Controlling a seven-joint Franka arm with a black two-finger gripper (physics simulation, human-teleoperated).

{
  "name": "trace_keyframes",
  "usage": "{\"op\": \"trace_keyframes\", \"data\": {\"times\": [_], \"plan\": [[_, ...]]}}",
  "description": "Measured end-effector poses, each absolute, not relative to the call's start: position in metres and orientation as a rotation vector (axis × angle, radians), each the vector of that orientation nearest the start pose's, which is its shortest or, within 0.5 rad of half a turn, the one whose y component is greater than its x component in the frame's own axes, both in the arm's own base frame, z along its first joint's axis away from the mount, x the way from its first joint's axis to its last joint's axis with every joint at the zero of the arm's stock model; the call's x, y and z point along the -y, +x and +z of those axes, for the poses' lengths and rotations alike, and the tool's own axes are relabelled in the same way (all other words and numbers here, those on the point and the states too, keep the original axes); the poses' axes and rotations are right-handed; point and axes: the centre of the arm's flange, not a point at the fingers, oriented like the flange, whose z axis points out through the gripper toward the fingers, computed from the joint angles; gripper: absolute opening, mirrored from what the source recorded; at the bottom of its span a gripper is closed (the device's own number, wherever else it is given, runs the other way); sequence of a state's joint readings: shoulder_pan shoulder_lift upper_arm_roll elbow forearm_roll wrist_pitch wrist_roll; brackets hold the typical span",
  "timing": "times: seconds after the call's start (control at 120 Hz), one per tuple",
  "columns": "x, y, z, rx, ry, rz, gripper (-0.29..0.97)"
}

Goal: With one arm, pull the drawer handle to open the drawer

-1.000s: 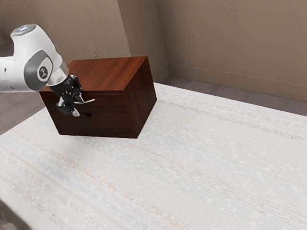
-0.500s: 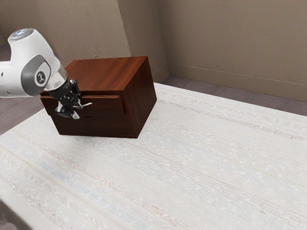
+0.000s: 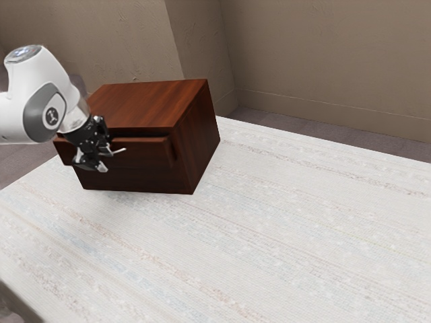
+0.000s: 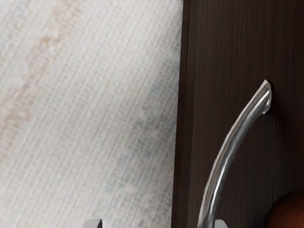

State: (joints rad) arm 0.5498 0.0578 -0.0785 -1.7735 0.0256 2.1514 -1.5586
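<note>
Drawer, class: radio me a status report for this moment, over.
Gripper open around handle, not clamped. Drawer partly out of cabinet. Nothing blocking its path.

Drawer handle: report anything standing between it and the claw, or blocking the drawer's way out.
Nothing visible does. The claw is at the drawer handle, and no obstacle shows on the table in front of the drawer.

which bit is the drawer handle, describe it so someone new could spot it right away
Find the dark reddish-brown wooden cabinet on the pale woven table. On its upper drawer front sits a thin curved silver metal handle. It is the only shiny pale part on that dark wood.
</note>
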Motion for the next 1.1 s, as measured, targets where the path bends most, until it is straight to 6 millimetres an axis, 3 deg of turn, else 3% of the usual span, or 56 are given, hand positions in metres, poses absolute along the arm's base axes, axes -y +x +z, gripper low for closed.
{"op": "trace_keyframes", "data": {"times": [1.1], "plan": [[-0.249,0.478,0.551,-2.497,1.576,0.483,0.22]]}}
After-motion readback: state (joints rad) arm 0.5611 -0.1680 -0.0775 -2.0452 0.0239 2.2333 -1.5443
